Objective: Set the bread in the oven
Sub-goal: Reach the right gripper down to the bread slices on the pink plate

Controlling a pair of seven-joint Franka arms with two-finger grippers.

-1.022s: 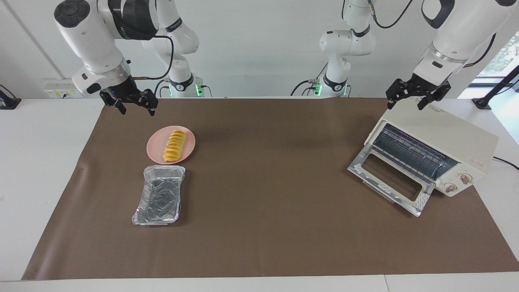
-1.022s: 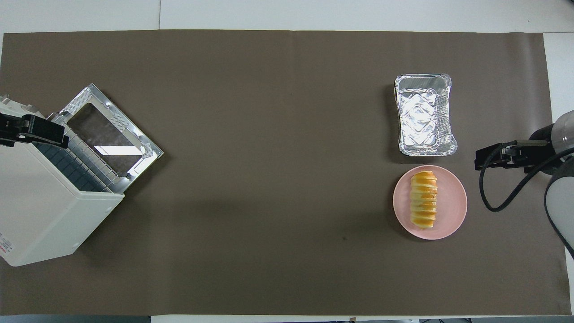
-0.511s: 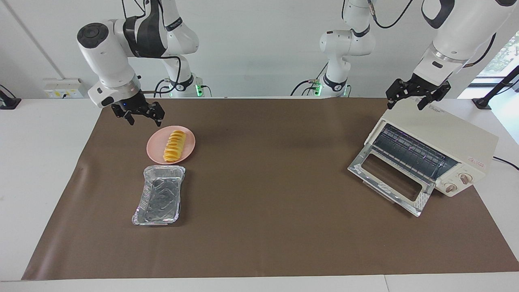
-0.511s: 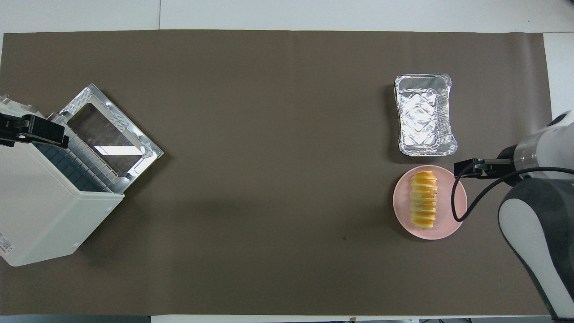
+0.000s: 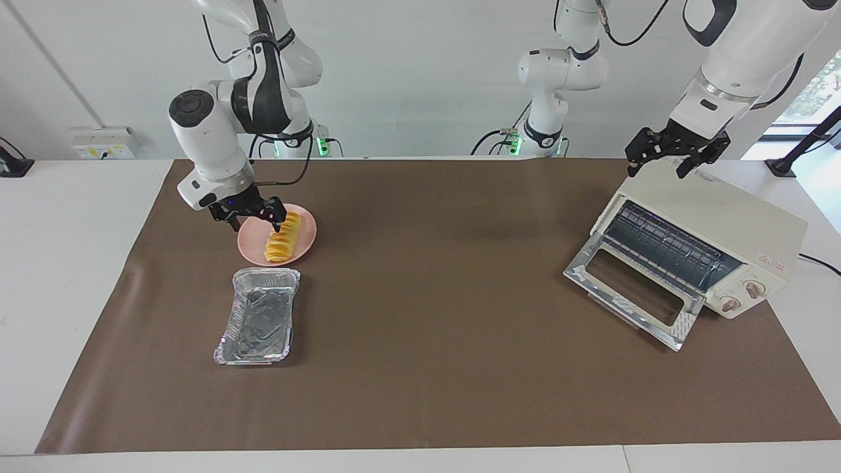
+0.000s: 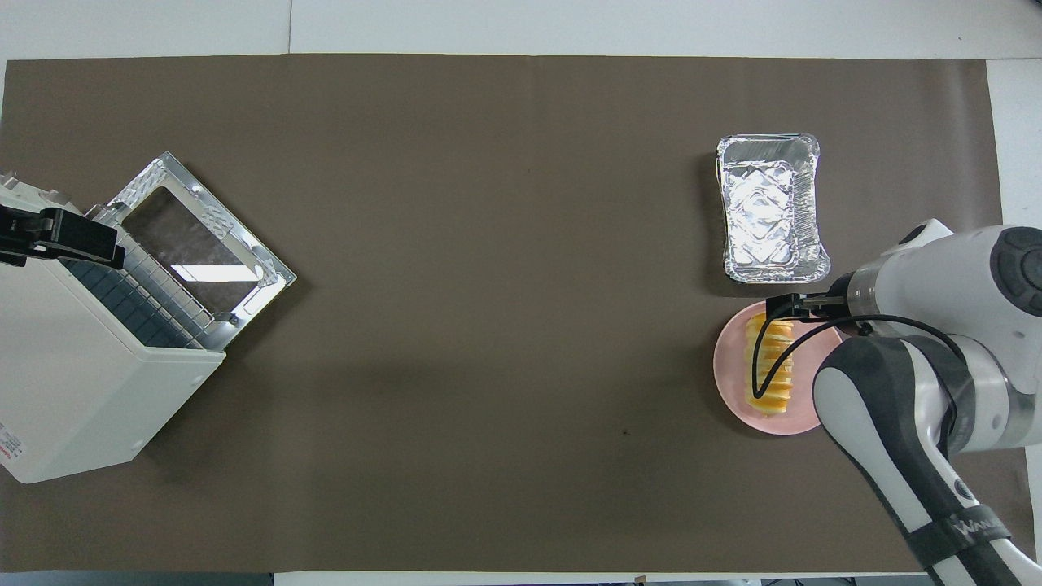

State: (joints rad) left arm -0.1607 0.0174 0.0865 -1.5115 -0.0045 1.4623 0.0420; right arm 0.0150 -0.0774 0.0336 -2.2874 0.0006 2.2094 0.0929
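Bread (image 5: 282, 236) lies lengthwise on the pink plate (image 5: 253, 246) toward the right arm's end of the table, not yet gripped. The foil tray (image 5: 257, 316) sits just beside the plate, farther from the robots. Right gripper (image 5: 253, 216) is low over the plate's tray-side edge with fingers spread, one fingertip close against the loaf's side; contact cannot be confirmed. The spread jaws suit a straddle of the loaf across its narrow width. Oven (image 5: 719, 230) stands at the left arm's end, its drop door (image 5: 631, 290) already lowered and rack exposed, so the cavity is ready. Left gripper (image 5: 677, 151) waits above the oven's top, fingers spread, holding nothing. Against the frame a second earlier, the right gripper has dropped and swung in from beside the plate to over it; left arm, bread and tray are unchanged.
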